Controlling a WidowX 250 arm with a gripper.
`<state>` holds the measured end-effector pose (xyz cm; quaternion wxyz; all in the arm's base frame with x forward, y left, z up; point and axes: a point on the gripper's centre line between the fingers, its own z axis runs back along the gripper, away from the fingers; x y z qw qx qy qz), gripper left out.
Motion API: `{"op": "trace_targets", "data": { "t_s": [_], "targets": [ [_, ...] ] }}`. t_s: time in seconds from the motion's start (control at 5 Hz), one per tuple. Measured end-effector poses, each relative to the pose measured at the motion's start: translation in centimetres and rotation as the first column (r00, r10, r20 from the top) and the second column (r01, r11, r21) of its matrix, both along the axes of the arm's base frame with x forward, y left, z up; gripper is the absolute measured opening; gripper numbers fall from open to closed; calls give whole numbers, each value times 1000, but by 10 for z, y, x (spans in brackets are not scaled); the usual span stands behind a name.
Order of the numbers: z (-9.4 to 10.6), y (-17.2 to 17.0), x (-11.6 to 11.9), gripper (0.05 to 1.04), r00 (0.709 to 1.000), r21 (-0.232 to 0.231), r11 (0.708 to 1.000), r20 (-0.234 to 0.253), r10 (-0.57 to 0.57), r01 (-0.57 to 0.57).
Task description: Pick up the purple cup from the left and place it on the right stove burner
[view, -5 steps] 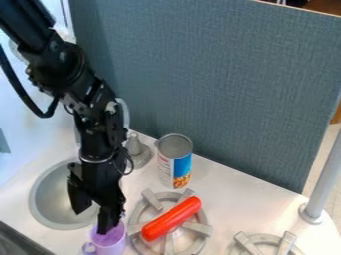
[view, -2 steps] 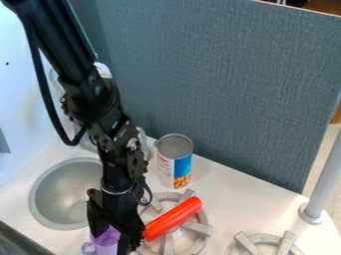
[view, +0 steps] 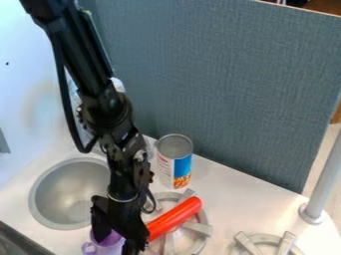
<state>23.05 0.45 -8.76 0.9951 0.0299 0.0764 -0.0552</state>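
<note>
Purple cup [view: 110, 244] sits at the lower left of the frame, its base close to the bottom edge and its handle [view: 88, 248] pointing left. My hand [view: 118, 244] hangs right over it, partly hiding it, and looks released: the fingers stand apart with some of the purple visible between them, so I don't read a grip there. Whether either one touches the cup, or reaches inside the rim, I cannot tell from this angle. That's my main worry: if a finger is against the wall, a small sideways shift of the arm [view: 118, 109] could tip the cup or skid it along the white surface [view: 236, 199]. Closing off-centre could pinch only the rim and let the cup swing. Just right of the hand, the red sausage-shaped toy [view: 174, 218] lies slanted across the burner grate [view: 198, 228], its lower end right by the black parts; a drift to the right could roll it off the bars. The can [view: 174, 162] stands upright above it, near the grey panel [view: 233, 89], and a wide swing of the arm might knock it. The round sink [view: 63, 196] lies up and left of the cup, so a hard nudge that way could send the cup over its edge.
</note>
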Motion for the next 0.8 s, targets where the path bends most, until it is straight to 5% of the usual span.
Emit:
{"op": "trace_targets", "data": {
  "t_s": [0.4, 0.8],
  "targets": [
    [-12, 0, 3, 941, 1000, 5, 1000, -1, 14, -14],
    [-11, 3, 2, 382, 1000, 20, 1000, -30, -10, 10]
  ]
}}
